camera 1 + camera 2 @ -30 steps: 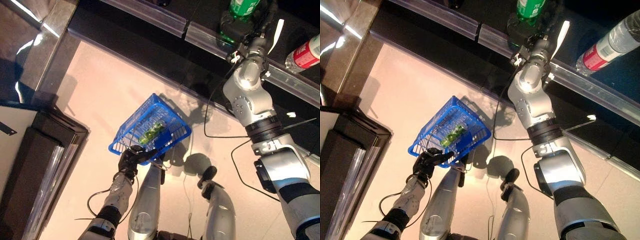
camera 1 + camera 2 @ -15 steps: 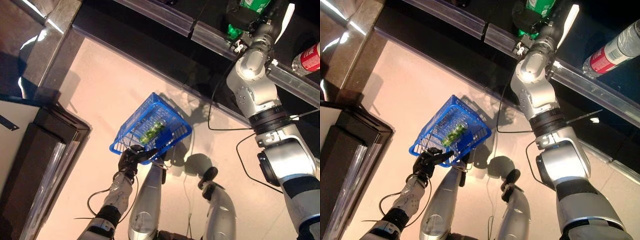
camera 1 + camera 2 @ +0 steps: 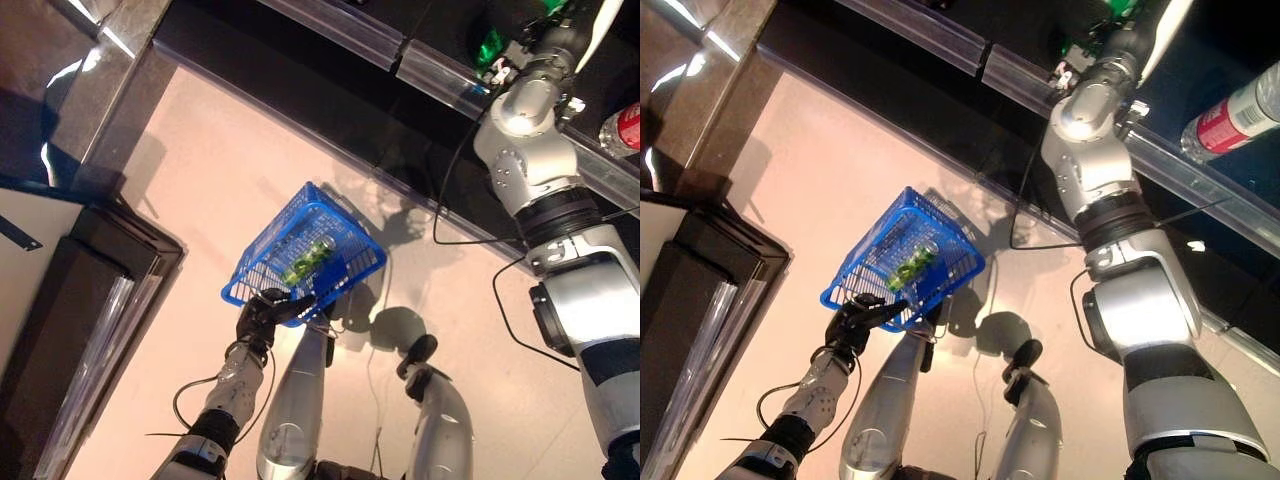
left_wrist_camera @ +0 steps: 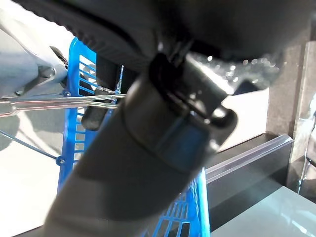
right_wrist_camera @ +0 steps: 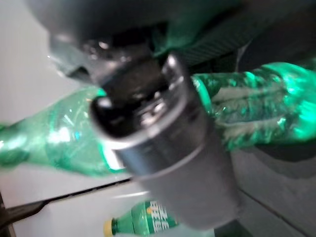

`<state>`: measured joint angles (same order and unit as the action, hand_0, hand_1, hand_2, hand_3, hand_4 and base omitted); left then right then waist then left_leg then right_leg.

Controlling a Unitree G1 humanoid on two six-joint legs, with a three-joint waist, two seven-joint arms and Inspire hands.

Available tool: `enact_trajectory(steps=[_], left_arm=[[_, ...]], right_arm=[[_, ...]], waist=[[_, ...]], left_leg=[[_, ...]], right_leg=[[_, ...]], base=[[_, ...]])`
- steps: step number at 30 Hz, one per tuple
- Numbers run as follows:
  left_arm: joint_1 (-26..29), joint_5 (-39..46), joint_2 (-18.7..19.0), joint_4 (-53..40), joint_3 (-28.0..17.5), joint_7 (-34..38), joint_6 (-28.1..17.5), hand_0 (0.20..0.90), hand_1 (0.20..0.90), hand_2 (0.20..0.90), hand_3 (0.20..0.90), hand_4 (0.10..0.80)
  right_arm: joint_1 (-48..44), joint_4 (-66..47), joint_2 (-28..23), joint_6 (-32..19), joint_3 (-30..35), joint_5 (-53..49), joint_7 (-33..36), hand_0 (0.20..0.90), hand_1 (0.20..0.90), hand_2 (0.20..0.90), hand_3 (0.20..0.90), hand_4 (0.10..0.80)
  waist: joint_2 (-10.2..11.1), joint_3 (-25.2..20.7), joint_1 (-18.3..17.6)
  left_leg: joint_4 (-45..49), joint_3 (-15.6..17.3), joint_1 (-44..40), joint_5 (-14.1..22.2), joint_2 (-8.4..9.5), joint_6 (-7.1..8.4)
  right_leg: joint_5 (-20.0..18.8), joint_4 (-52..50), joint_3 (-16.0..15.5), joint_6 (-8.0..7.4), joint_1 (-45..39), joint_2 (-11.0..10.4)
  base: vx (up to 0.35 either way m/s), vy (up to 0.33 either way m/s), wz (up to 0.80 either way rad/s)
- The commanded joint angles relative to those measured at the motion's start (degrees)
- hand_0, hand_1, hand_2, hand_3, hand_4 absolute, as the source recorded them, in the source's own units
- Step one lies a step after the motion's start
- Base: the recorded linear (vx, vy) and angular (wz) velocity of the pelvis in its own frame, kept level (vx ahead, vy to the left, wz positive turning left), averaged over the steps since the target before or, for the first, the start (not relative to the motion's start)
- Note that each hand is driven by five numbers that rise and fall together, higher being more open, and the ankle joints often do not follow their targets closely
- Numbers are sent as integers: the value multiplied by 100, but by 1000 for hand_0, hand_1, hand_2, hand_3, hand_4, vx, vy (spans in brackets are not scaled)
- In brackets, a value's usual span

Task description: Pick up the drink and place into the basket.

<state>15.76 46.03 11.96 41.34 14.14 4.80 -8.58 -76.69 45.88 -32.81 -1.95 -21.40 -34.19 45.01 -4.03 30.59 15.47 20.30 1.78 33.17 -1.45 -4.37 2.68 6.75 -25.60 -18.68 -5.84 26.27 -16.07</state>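
My right hand (image 5: 163,148) reaches up onto the dark shelf at the far right and is closing on a green plastic bottle (image 5: 64,143), with the thumb across its body. A bit of this bottle (image 3: 490,46) shows beside the wrist in the left eye view. My left hand (image 3: 262,318) is shut on the thin wire handles of the blue basket (image 3: 340,268), which hangs above the floor at lower centre. A green drink (image 3: 308,260) lies inside the basket. The basket's blue wall (image 4: 74,98) shows past the left hand.
A red-labelled bottle (image 3: 1230,108) lies on the shelf to the right of my arm. Another green bottle (image 5: 143,219) lies nearby on the shelf. A clear rail (image 3: 440,85) edges the shelf. A dark cabinet (image 3: 80,300) stands at the left.
My right arm has stretched farther up into the shelf, and its hand has moved to the views' top edge. The blue basket hangs as before.
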Motion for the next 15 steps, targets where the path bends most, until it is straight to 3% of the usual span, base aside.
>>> enact_trajectory(steps=[1,15], left_arm=[[-1459,-157,970,-114,368,-22,-23,300,300,300,200,100],[-1436,329,1019,-511,304,-304,-432,300,300,300,200,100]], right_arm=[[-870,-200,-637,-677,-260,-187,-120,300,300,300,200,100],[-961,-82,-715,-1065,-185,1,-588,300,300,300,200,100]], waist=[[23,-79,109],[-119,-79,11]], left_leg=[[275,-133,157,362,138,-48],[557,-21,28,536,133,-82]], right_leg=[[-308,98,45,-65,-23,-133],[-25,-400,138,50,50,-171]], base=[[-37,-12,-1],[-44,17,-4]])
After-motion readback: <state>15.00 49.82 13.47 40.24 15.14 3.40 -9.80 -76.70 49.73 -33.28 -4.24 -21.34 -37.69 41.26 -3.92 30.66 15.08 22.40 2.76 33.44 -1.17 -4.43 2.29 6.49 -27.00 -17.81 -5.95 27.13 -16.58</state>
